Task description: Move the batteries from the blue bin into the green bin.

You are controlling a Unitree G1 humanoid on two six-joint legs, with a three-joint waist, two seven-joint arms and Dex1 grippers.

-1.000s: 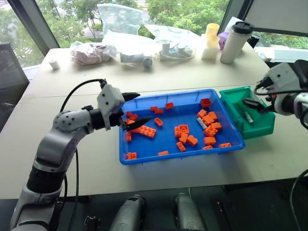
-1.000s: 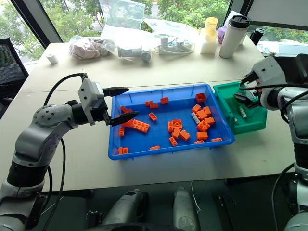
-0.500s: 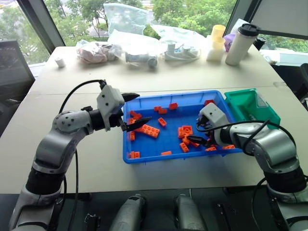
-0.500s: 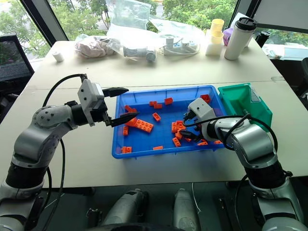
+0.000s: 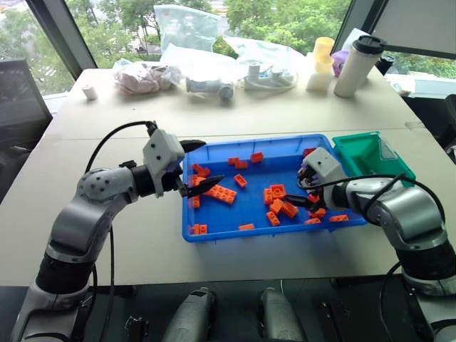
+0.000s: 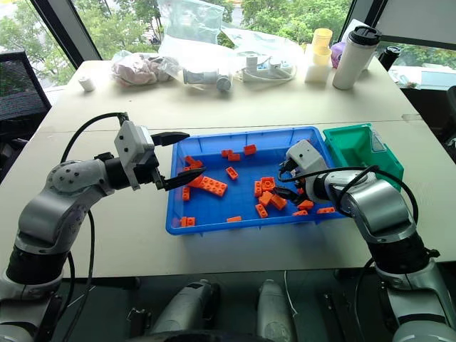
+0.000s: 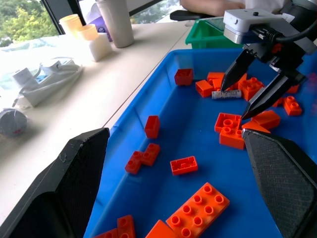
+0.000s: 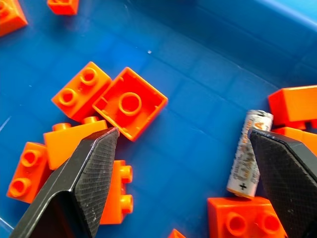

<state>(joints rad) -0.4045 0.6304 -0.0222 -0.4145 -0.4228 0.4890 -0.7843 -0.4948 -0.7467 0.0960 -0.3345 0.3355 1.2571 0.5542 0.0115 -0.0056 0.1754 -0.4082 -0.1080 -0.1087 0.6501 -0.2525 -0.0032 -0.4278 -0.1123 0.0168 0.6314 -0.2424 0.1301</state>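
Left of centre, the left gripper (image 5: 203, 165) hovers with fingers spread wide and empty at the left rim of the blue bin (image 5: 228, 231), which sits mid-frame on the tabletop (image 5: 285, 107). Orange bricks (image 5: 222, 194) are scattered inside. In the bin's right part, the right gripper (image 5: 311, 197) reaches down, fingers spread apart and empty, straddling a battery (image 8: 247, 153) lying among the bricks. At right, touching the blue bin, stands the green bin (image 5: 370, 153).

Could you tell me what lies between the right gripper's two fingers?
In the right wrist view, an upturned orange toy brick and bare blue bin floor; the silver-grey battery lies beside one finger.
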